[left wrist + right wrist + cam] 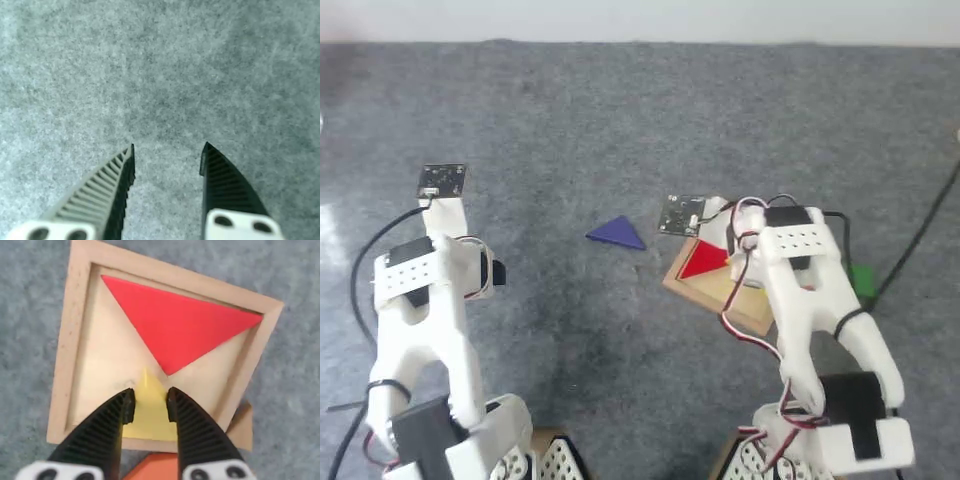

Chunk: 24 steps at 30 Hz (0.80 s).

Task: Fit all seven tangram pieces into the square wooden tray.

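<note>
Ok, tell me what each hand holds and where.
Left hand: nothing, open. Right hand: yellow triangle, pinched across its two edges near the tip.

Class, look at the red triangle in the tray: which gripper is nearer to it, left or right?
Right. The right gripper hangs over the wooden tray, just beside the red triangle. The left gripper sits over bare grey carpet, well away from the tray.

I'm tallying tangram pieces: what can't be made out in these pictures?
Yellow piece: right wrist view, right gripper covers its sides; grip unclear.
Orange piece: right wrist view, cut by the edge.
Tray: high view, partly under the right arm.
Green object: high view, half hidden by that arm.
</note>
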Motion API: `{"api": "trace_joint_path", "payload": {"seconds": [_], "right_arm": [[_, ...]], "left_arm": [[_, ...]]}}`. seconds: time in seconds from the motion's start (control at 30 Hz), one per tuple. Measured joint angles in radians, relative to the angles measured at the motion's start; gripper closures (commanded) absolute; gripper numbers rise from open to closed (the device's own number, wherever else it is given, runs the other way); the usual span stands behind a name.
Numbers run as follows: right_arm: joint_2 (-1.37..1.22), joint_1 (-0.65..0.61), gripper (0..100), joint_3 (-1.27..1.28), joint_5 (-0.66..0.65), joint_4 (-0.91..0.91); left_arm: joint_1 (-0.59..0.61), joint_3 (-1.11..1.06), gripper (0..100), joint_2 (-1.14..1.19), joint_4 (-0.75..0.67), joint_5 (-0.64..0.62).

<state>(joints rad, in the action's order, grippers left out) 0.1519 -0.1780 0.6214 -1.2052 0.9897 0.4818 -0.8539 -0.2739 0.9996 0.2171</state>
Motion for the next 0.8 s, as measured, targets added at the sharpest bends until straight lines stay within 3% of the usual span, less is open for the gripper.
{"api": "trace_joint_path", "payload": {"seconds": [0.23, 0.57, 0.8], "right_arm": [[0.009, 0.044, 99.0, 0.0, 0.011, -0.025], [-0.078, 0.074, 98.6, -0.126, 0.198, -0.089], [-0.193, 0.109, 84.6, -0.249, 0.226, -0.091]], "left_arm": [[0.0, 0.0, 79, 0.0, 0.0, 0.0], [0.0, 0.0, 79, 0.0, 0.008, 0.0], [0.0, 0.0, 79, 0.0, 0.012, 0.0]]}}
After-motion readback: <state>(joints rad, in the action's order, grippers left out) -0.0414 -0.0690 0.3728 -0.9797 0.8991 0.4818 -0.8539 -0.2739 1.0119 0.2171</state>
